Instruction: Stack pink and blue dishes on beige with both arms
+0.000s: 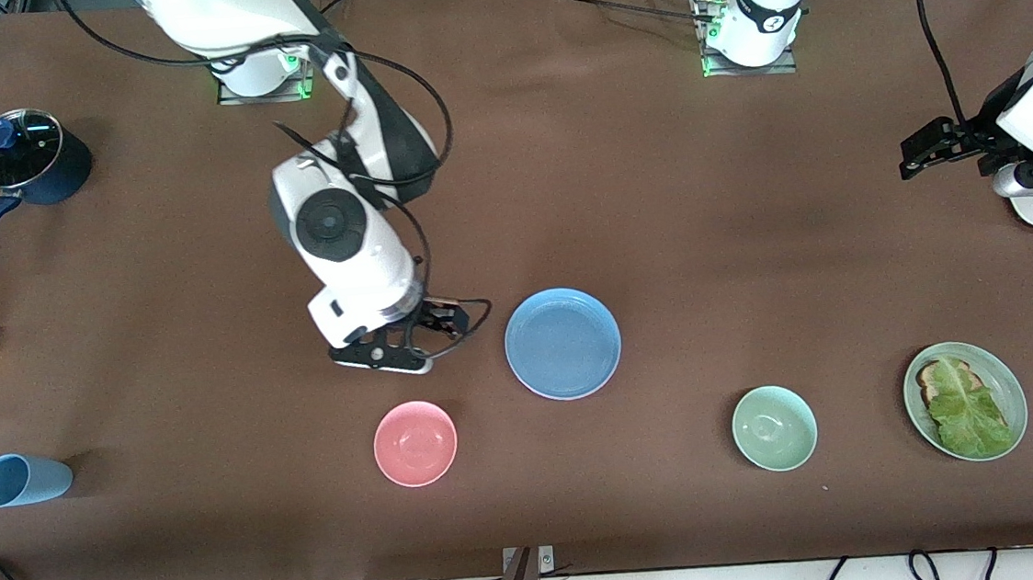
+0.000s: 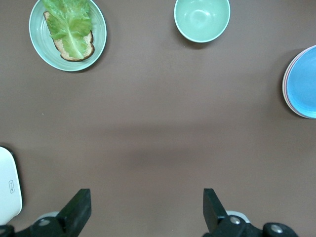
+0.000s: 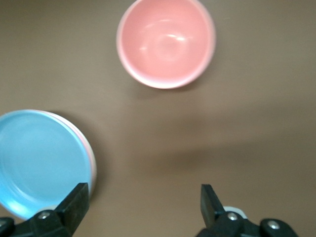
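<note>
Front view: blue plate (image 1: 563, 343) tops the stack mid-table, a pink rim just showing beneath; right gripper (image 1: 432, 333), beside it, and waiting left gripper (image 1: 928, 150) gape empty, so withdrawal should rise clear of the rim

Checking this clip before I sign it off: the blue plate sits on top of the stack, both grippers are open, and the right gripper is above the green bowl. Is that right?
One thing is wrong: the right gripper is over bare table beside the blue plate, near the pink bowl, not the green bowl, as the front view shows. The blue plate does top the stack, and the left gripper is open too.
</note>
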### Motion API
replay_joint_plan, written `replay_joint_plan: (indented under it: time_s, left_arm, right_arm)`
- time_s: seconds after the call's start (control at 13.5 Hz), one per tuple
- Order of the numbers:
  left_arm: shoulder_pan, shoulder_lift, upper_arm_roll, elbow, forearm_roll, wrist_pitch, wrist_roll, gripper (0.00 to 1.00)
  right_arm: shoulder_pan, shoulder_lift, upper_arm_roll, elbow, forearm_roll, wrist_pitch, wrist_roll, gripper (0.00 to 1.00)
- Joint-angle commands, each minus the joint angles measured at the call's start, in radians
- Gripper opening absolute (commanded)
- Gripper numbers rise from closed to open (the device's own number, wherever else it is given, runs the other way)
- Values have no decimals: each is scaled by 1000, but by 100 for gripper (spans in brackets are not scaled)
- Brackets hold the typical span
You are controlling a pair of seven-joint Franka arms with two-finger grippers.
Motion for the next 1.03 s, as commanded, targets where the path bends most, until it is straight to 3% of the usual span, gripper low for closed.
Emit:
replay_joint_plan:
  time_s: [0.0,0.15,0.3,0.52,0.74,0.96]
  left_arm:
    - [-3,9,0,24,0,-18,17,100]
    - [-3,9,0,24,0,-17,17,100]
    - [-3,9,0,26,0,-18,17,100]
    - [-3,9,0,24,0,-17,17,100]
    - [-3,9,-2,24,0,-17,17,100]
    - [-3,9,0,24,0,-17,17,100]
  right_arm:
    - [-133,-225,47,-175,-1,-141,-196,100]
    - [-237,-298,67,-184,-1,-255,-321,100]
    - [-365,-356,127,-184,-3,-336,-407,100]
    - [-492,-433,147,-193,-6,-415,-513,100]
    - [-566,-482,166,-202,-19,-452,-579,100]
    - [-569,-499,179,-196,-99,-456,-580,100]
